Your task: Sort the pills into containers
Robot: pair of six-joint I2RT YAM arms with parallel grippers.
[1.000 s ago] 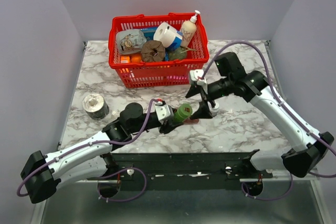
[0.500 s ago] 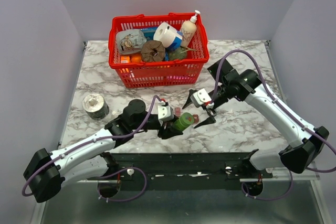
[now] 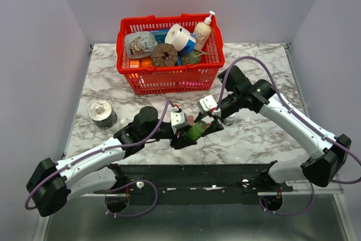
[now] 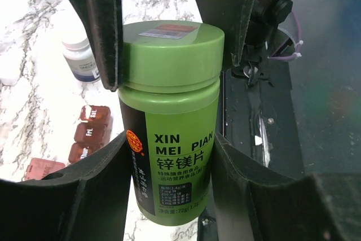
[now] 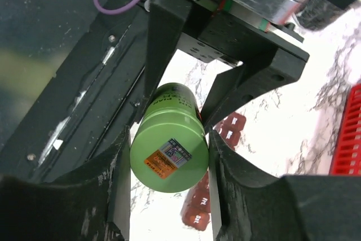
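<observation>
My left gripper (image 3: 185, 135) is shut on the body of a green pill bottle (image 3: 196, 131) and holds it tilted above the table. In the left wrist view the bottle (image 4: 169, 134) sits between my left gripper's (image 4: 169, 142) fingers. My right gripper (image 3: 210, 125) is shut on the bottle's green cap (image 5: 168, 153), with a finger touching each side of it in the right wrist view (image 5: 167, 139). The containers, a dark red-brown strip of lidded compartments (image 4: 90, 134), lie on the marble under the bottle (image 5: 196, 210), mostly hidden in the top view.
A tiny clear bottle with a white cap (image 4: 80, 56) stands by the strip. A red basket (image 3: 169, 71) full of items is at the back. A grey round tin (image 3: 102, 114) is at the left. The black base rail (image 3: 197, 176) runs along the near edge.
My right gripper has swung left to the green bottle and closed around its cap. My left gripper still holds the bottle, shifted slightly.
</observation>
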